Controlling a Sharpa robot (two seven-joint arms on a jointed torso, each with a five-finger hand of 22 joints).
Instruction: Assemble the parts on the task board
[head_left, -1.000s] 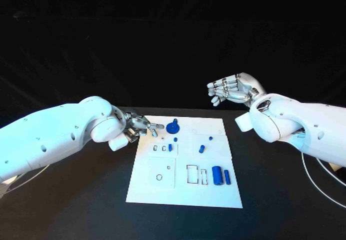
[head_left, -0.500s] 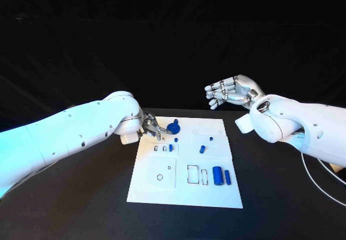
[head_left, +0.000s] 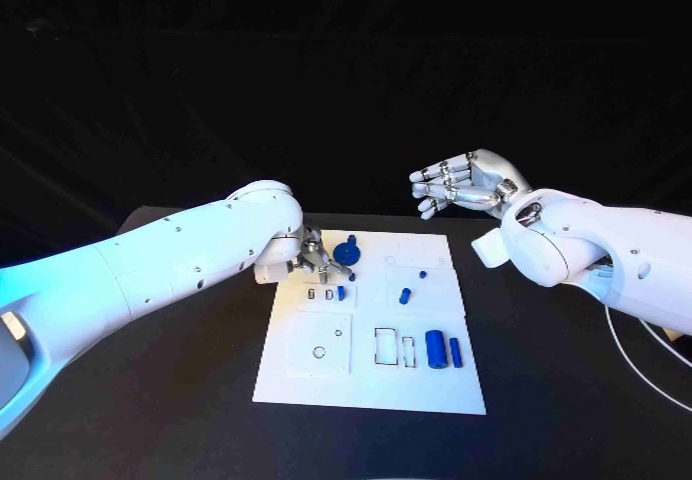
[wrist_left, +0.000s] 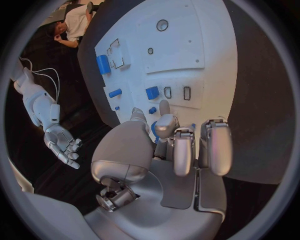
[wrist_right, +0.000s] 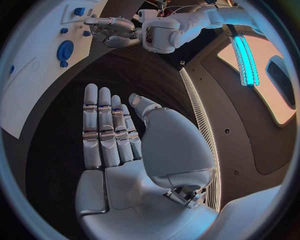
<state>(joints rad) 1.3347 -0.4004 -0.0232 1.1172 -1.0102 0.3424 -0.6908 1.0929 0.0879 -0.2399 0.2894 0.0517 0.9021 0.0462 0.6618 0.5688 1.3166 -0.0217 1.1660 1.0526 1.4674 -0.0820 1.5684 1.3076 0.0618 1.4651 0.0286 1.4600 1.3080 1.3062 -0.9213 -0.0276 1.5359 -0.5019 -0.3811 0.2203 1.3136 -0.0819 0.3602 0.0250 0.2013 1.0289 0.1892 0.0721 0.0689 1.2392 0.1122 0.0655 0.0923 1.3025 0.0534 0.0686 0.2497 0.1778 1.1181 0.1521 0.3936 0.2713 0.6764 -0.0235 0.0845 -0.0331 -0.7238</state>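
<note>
The head camera looks down from above the task board (head_left: 372, 325). Each wrist camera sits close behind its own hand, the left hand (wrist_left: 169, 150) over the board, the right hand (wrist_right: 119, 140) beside it; all three share the board.

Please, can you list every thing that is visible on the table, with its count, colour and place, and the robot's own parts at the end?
task board: one, white, middle of the table.
table: one, black, under the task board.
gear-like part: one, blue, far end of the board, beside the left hand's fingers.
small parts: at least four, blue, on the middle of the board, for example one.
cylinder parts: two, blue, side by side on the near right of the board, the thicker and the thinner.
left hand: silver, over the board's far left edge; holding anything, cannot tell.
right hand: silver, raised beyond the board, fingers apart, holding nothing.
</note>
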